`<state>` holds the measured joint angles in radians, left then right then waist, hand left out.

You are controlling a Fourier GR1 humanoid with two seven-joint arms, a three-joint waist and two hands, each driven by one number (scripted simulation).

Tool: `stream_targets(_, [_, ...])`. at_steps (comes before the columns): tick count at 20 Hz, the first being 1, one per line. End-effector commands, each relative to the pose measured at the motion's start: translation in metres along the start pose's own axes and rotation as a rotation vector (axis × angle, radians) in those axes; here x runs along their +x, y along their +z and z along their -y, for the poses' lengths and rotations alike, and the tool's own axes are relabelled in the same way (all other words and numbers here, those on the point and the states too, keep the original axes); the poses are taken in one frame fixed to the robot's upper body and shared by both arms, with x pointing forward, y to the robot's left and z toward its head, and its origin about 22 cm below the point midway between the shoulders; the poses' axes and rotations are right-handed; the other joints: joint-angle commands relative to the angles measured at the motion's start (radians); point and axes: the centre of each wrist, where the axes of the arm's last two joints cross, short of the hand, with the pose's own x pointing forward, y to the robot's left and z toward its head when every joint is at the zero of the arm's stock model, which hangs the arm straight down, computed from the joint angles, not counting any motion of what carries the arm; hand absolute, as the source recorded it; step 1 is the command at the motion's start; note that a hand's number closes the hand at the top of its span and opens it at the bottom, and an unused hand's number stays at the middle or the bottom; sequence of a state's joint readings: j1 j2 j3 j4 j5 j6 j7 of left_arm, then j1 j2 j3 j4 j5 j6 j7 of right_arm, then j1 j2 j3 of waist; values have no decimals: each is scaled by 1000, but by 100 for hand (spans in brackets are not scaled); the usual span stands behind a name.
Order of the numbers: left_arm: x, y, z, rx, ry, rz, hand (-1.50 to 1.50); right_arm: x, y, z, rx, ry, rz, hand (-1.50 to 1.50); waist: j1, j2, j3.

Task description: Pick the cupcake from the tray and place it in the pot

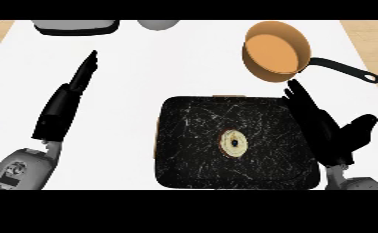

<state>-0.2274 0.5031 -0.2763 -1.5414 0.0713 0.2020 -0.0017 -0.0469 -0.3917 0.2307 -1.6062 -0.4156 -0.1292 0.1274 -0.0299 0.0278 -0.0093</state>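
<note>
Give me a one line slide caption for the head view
Cupcake sits on the black tray; open right hand beside it, orange pot beyond.

Pale cupcake (pixel 234 143) sits mid black tray (pixel 184 127); orange pot (pixel 277 51) beyond, apart.

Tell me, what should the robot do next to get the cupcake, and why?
Probably move the right hand left and down over the cupcake. The cupcake sits untouched in the middle of the black tray, and that open hand hovers at the tray's right edge, closer than the left hand.
</note>
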Motion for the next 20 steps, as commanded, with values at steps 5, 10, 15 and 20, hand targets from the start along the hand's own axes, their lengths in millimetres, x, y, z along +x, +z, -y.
stream_targets(5, [-47, 42, -34, 218, -4, -272, 0, -11, 36, 28, -300, 142, -168, 150, 34, -34, 7])
stream_targets(10, [-66, 56, -32, 232, 33, -394, 0, 17, 49, 63, -456, 803, 210, -150, 4, -49, 2])
stream_targets(15, [-68, 64, -45, 249, 57, -395, 0, 3, 99, -6, -488, 693, 298, -150, 9, -35, 7])
stream_targets(20, [-69, 73, -47, 231, 61, -382, 0, 31, 112, -17, -381, 815, 122, -150, 27, -30, 7])
